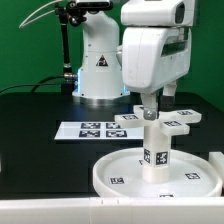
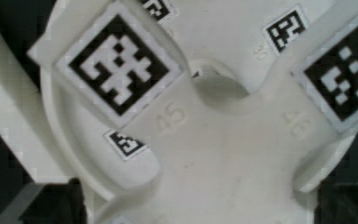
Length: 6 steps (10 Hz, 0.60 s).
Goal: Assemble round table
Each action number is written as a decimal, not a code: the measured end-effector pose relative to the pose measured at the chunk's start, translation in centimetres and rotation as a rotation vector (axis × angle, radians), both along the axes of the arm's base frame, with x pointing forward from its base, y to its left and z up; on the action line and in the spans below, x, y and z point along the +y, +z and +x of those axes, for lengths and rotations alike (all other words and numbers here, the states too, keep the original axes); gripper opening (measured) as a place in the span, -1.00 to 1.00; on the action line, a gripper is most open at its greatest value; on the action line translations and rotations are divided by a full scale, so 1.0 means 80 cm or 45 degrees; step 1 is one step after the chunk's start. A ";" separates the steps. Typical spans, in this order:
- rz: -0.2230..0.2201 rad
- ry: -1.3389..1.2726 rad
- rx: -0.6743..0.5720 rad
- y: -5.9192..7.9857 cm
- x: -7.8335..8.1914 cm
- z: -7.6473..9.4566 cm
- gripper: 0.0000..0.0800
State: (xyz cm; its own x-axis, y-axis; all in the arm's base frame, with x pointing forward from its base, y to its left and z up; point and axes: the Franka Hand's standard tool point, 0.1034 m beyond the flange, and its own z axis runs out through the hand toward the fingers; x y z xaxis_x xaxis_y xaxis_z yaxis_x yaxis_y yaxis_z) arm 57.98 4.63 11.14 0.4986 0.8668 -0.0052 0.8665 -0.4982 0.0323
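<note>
We found the leg (image 1: 155,141) standing upright at the centre of the round disc (image 1: 118,171), with the cross-shaped piece (image 1: 160,122) seated on its top end. The gripper (image 1: 149,113) was at the cross-shaped piece (image 2: 211,110); we could not tell whether its jaws were clenched or released. The marker board (image 1: 82,128) lay behind the disc.

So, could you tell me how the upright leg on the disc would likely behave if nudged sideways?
The leg stands tall and narrow at the middle of the round disc, so it could probably tip unless already fastened. Once on its side, its flat sides would likely keep it from rolling. It looks like rigid plastic, so bending seems unlikely.
</note>
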 end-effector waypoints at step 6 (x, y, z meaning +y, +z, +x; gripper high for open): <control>-0.005 -0.004 0.016 -0.012 -0.003 -0.003 0.62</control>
State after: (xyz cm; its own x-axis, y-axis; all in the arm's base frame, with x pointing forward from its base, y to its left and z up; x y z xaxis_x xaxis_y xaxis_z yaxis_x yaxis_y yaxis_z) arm 57.78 4.43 10.20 0.5009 0.8654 -0.0154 0.8654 -0.5005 0.0233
